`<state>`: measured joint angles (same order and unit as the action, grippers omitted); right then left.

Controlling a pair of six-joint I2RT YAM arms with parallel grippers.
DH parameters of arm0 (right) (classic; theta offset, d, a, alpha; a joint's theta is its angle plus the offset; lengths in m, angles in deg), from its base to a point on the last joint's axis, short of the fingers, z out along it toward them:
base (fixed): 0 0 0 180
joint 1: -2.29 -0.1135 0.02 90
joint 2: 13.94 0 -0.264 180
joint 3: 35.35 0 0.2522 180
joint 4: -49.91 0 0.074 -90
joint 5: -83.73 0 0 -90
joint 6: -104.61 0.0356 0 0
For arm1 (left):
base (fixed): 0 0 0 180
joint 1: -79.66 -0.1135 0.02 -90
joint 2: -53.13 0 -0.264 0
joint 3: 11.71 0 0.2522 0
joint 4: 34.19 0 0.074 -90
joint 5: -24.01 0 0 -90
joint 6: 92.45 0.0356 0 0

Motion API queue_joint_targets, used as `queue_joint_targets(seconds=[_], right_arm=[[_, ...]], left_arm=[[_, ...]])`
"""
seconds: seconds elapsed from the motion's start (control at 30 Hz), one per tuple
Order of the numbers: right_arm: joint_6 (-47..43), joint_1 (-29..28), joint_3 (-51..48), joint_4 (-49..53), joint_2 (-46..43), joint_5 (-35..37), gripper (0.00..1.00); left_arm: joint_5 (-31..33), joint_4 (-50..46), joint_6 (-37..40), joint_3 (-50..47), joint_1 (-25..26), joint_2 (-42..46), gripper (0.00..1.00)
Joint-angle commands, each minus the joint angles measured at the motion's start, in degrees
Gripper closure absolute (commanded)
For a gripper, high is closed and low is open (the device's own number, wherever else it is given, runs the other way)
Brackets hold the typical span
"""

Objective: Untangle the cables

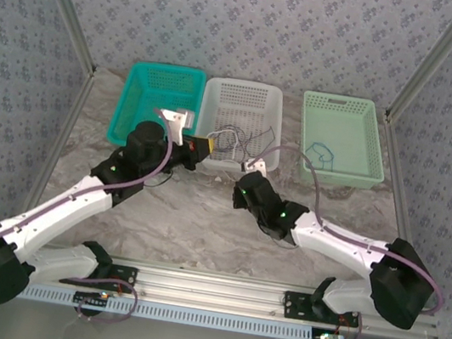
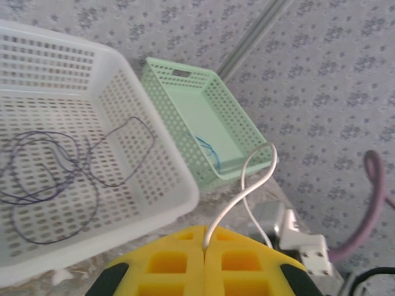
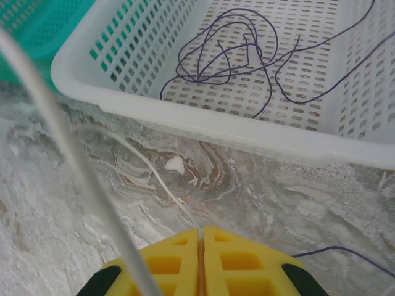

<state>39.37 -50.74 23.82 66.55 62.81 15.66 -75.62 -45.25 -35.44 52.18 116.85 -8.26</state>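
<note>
bright, even light; soft shadows; nearest foreground blurred.

We see walls [image 1: 258, 20] papered in pale grey-blue with a small repeating floral motif, closing in the bench on three sides. Slim aluminium posts [image 2: 253, 37] slant up where the walls meet. The bench [image 1: 193, 216] has a marbled top, grey-white with brownish veins. An aluminium rail [image 1: 216, 287] runs along its near edge. The light is soft and even, and we find only faint shadows.
</note>
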Motion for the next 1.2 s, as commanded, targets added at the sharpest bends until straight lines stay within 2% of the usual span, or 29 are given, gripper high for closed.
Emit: queue_joint_targets(seconds=[0.0, 0.03, 0.07, 0.1, 0.13, 0.23, 0.37, 0.53, 0.73, 0.9, 1.17], right_arm=[[-5.6, -0.6, 5.9, 10.3, 3.1, -2.5, 0.84], [-6.6, -0.8, 7.5, 11.0, 4.5, -4.0, 0.76], [-7.3, -1.1, 8.6, 11.2, 5.5, -4.7, 0.61], [-7.7, -1.5, 9.5, 11.0, 6.4, -4.6, 0.40], [-7.7, -1.6, 9.7, 10.2, 6.7, -4.4, 0.27], [-6.1, -0.9, 7.7, 4.8, 4.7, -5.0, 0.15], [-3.8, 0.4, 4.0, 1.1, 1.2, -5.2, 0.11], [-1.4, 1.3, -0.6, 3.3, -3.8, -3.0, 0.10], [1.9, 3.1, -5.7, 9.4, -10.3, 0.1, 0.11], [4.4, 6.2, -9.5, 14.8, -17.2, 0.8, 0.11], [7.9, 11.8, -15.1, 22.0, -28.7, -0.4, 0.11]], left_arm=[[0.5, -3.4, 3.9, 2.6, -2.2, 2.3, 0.97], [0.6, -3.5, 4.3, 2.6, -3.0, 2.4, 0.97], [0.7, -3.8, 4.7, 2.8, -3.7, 2.5, 0.97], [0.9, -4.1, 5.1, 3.2, -4.9, 2.5, 0.97], [1.0, -4.8, 5.7, 3.8, -6.1, 2.4, 0.97], [1.1, -8.0, 8.2, 6.6, -10.1, 1.6, 0.97], [0.9, -10.1, 11.3, 9.3, -16.0, -0.3, 0.97], [-2.2, -11.4, 13.1, 13.2, -24.1, -4.9, 0.96], [-4.6, -12.5, 14.0, 18.2, -30.8, -11.6, 0.96], [-5.3, -12.2, 13.7, 20.2, -33.6, -15.9, 0.96], [-4.2, -12.3, 13.3, 21.9, -34.8, -22.8, 0.96]])
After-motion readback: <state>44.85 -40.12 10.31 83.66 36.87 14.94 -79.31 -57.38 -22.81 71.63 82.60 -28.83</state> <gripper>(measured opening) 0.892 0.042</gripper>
